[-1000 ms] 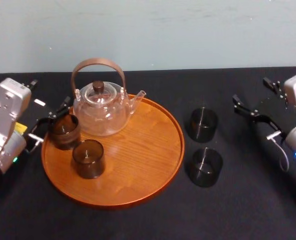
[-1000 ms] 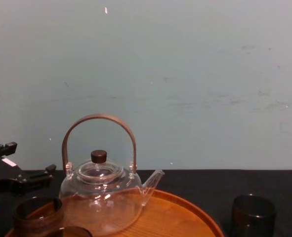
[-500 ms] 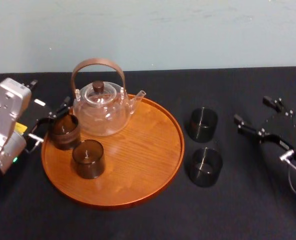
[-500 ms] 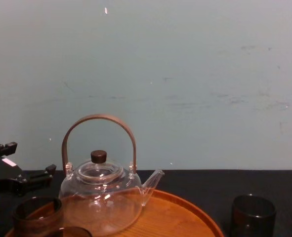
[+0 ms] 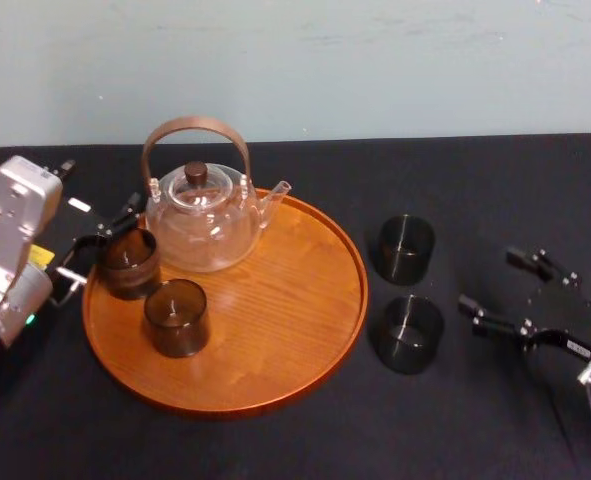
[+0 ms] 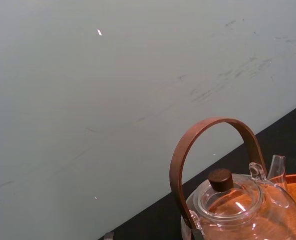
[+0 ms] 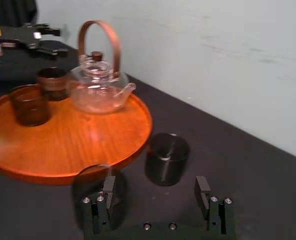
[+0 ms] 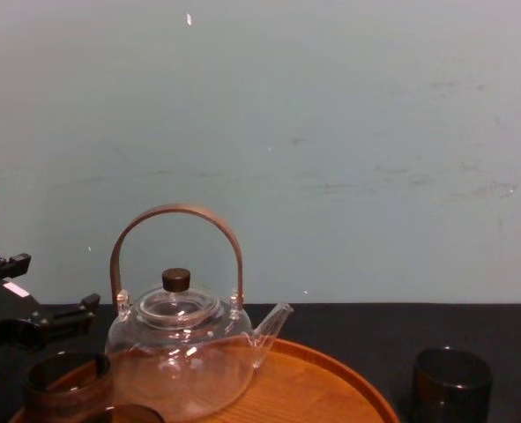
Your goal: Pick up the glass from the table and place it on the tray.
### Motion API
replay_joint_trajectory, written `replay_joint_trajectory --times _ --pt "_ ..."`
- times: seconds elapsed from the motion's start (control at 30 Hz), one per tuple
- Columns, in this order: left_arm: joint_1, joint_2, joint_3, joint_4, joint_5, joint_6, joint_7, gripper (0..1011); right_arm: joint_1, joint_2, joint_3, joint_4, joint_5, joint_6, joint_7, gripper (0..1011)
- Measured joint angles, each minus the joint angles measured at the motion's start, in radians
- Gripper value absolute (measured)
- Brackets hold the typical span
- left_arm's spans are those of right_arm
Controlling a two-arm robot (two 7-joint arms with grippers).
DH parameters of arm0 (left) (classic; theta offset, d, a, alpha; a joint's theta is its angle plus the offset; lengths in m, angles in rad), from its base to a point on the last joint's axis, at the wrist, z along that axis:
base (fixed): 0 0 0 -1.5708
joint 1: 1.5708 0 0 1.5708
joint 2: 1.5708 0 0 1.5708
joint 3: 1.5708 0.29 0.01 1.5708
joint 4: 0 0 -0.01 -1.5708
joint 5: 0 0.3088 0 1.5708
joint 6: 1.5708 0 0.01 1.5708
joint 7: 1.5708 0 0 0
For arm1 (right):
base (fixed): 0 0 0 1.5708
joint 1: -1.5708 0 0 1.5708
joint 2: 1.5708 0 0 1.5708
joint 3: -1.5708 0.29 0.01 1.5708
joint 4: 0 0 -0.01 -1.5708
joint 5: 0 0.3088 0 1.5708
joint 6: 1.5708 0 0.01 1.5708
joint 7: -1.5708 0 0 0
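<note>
I count two dark smoked glasses on tray on the round orange-brown wooden tray | two dark glasses waiting on the black-cloth table, just right of it | right gripper empty, spread wide, near the closer one | left gripper spread, empty, at the tray's left rim

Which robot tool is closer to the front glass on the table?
Right. The right tool is open just beside the front glass; the left tool is across the tray, near the teapot.

You'll see the round orange-brown wooden tray lying flat on the black tabletop. Just right of its rim, two short dark glasses stand upright on the tabletop: the far glass and the near glass, close together but not touching.
</note>
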Motion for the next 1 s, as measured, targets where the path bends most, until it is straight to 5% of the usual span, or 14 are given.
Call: replay_joint_trajectory --times 0.57,1.0 --pt "0.0 0.0 0.0 0.0 0.0 0.0 0.0 1001 -0.021 0.02 -0.01 0.011 0.003 0.021 0.148 1003" --pt "0.0 0.0 0.0 0.0 0.0 0.0 0.0 1001 0.037 -0.014 -0.045 0.038 -0.056 0.112 0.184 1003"
